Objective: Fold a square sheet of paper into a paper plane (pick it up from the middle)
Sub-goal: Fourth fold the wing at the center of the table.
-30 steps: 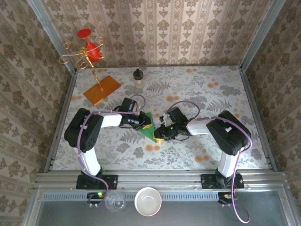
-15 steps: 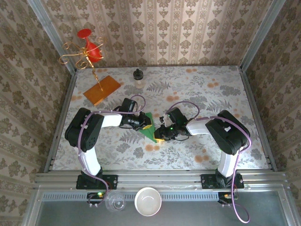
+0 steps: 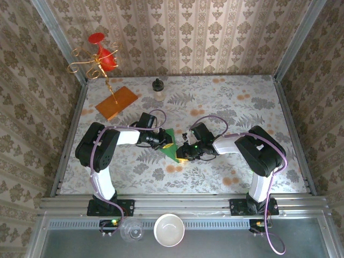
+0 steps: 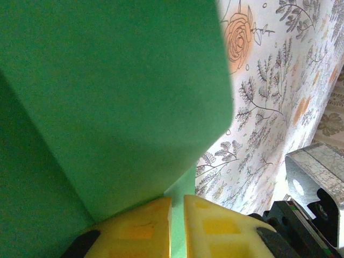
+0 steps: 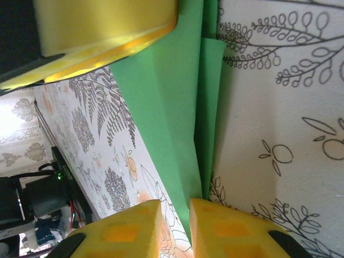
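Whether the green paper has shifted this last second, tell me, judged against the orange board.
No visible shift. From above, the folded green paper keeps its spot relative to the orange-brown board, between the left claw and right claw.

From my station I see beige damask wallpaper [image 3: 177, 32] on the far, left and right walls and aluminium posts [image 3: 298, 38] in the far corners. A fern-and-orange-flower cloth covers the table [image 3: 242, 107], grey metal rails [image 3: 177, 203] run along its near edge, and the light is even.
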Available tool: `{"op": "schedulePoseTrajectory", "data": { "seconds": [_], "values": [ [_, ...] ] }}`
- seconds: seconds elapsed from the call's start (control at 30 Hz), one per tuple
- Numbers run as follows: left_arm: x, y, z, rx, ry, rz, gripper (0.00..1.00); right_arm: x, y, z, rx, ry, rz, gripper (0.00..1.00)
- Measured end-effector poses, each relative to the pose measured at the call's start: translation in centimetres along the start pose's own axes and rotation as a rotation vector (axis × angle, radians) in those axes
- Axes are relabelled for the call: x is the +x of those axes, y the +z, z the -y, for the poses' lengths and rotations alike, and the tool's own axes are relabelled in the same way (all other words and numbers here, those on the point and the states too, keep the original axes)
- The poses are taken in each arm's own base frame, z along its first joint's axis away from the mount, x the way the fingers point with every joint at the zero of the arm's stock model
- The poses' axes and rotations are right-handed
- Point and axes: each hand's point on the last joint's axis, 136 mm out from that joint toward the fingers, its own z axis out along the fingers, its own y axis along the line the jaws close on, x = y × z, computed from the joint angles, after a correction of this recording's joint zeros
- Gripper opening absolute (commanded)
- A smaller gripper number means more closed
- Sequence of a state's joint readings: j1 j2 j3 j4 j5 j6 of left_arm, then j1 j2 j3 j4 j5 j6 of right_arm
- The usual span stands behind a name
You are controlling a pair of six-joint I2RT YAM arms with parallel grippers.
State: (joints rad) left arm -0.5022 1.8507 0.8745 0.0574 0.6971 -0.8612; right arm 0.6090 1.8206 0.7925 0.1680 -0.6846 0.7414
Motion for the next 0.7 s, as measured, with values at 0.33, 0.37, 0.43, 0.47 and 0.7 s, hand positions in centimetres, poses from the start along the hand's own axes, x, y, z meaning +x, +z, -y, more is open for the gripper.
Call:
{"op": "schedulePoseTrajectory", "data": {
  "seconds": [0.33,0.37,0.43,0.47,0.7],
  "values": [
    [0.1,0.1,0.0,0.002,0.015,-0.009,0.16,-3.0,-4.0,-4.5,0.003,-0.047,0.160,0.17],
    [0.1,0.1,0.0,0.004,0.016,-0.011,0.16,-3.4,-4.2,-4.8,0.006,-0.053,0.174,0.15],
    [0.1,0.1,0.1,0.006,0.017,-0.013,0.16,-3.6,-4.0,-4.8,0.021,-0.057,0.176,0.12],
    [0.1,0.1,0.1,0.006,0.017,-0.013,0.16,-3.5,-3.8,-4.6,0.034,-0.059,0.171,0.10],
    [0.0,0.2,0.1,0.006,0.019,-0.016,0.16,-2.1,-0.7,-3.7,0.108,-0.058,0.087,0.05]
  ]
}}
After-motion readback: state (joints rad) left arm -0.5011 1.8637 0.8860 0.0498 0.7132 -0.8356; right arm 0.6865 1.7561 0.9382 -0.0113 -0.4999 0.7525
